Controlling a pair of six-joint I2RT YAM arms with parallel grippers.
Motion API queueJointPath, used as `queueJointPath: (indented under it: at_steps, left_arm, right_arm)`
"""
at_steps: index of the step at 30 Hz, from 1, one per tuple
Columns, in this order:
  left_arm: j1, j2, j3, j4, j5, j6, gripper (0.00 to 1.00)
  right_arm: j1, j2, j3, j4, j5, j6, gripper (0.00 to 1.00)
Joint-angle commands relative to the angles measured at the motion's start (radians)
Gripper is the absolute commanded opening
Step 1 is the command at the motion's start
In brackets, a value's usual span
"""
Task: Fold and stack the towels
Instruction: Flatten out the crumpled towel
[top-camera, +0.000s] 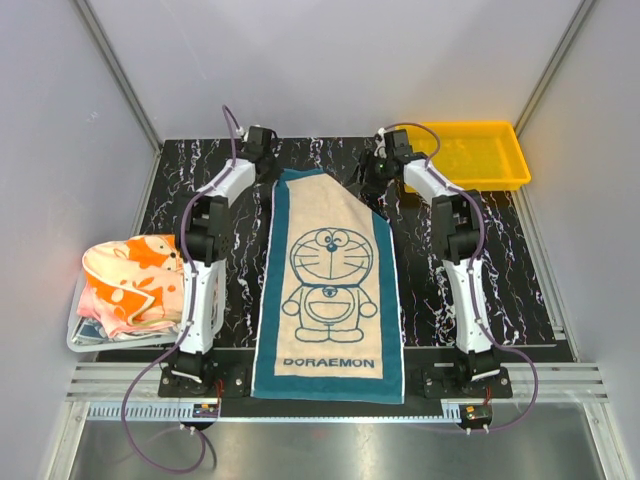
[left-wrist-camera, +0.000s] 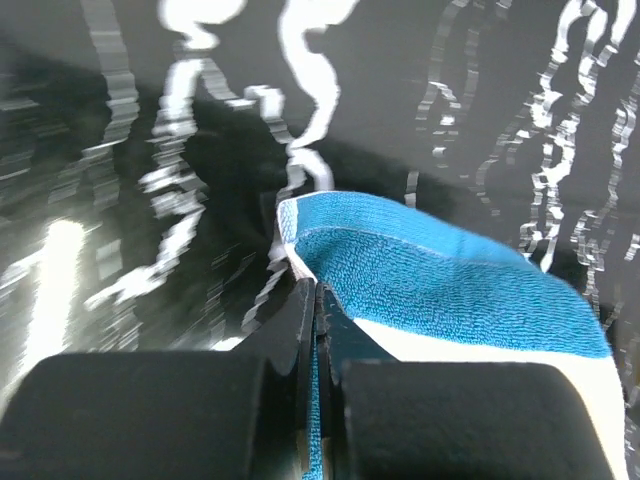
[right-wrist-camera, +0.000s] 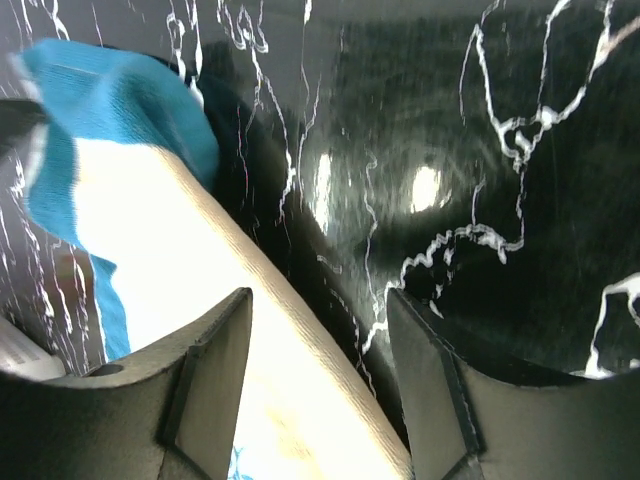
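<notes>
Doraemon towel (top-camera: 328, 290) lies long-ways top-to-bottom | left gripper (left-wrist-camera: 315, 300) pinching upper-left corner | right gripper (right-wrist-camera: 318, 300) spread, straddling upper-right edge

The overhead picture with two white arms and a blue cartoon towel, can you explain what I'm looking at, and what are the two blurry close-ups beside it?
It's a two-armed robot bolted to a black marbled table, seen by a camera fixed above and behind it. The close-ups come from a small camera on each wrist, looking past that arm's own fingers. Between the arms lies a teal and cream Doraemon towel. The left gripper is pinched shut on one far corner of it. The right gripper is open, with the towel's edge between its fingers, nothing gripped. At the left sits a white basket heaped with more towels; a yellow tray stands at the far right.
</notes>
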Motion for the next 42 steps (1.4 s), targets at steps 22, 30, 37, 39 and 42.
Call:
queueJointPath:
  at_steps: [22, 30, 37, 39, 42]
  left_arm:
    - [-0.009, -0.194, -0.082, -0.058, -0.063, 0.014, 0.00]
    - [-0.029, -0.324, -0.215, -0.038, -0.121, -0.017, 0.00]
    - [-0.052, -0.491, -0.434, -0.017, -0.209, -0.095, 0.00]
    - [-0.055, -0.522, -0.487, -0.007, -0.217, -0.118, 0.00]
    - [-0.058, -0.577, -0.589, 0.009, -0.226, -0.141, 0.00]
  right_arm:
    - [0.072, -0.068, -0.031, -0.043, -0.020, -0.100, 0.31]
    - [0.128, -0.222, -0.151, 0.002, 0.179, -0.133, 0.08]
    - [0.325, -0.427, -0.355, 0.052, 0.644, -0.218, 0.06]
    - [0.391, -0.460, -0.405, 0.072, 0.712, -0.212, 0.04]
    - [0.491, -0.550, -0.566, 0.121, 0.882, -0.183, 0.04]
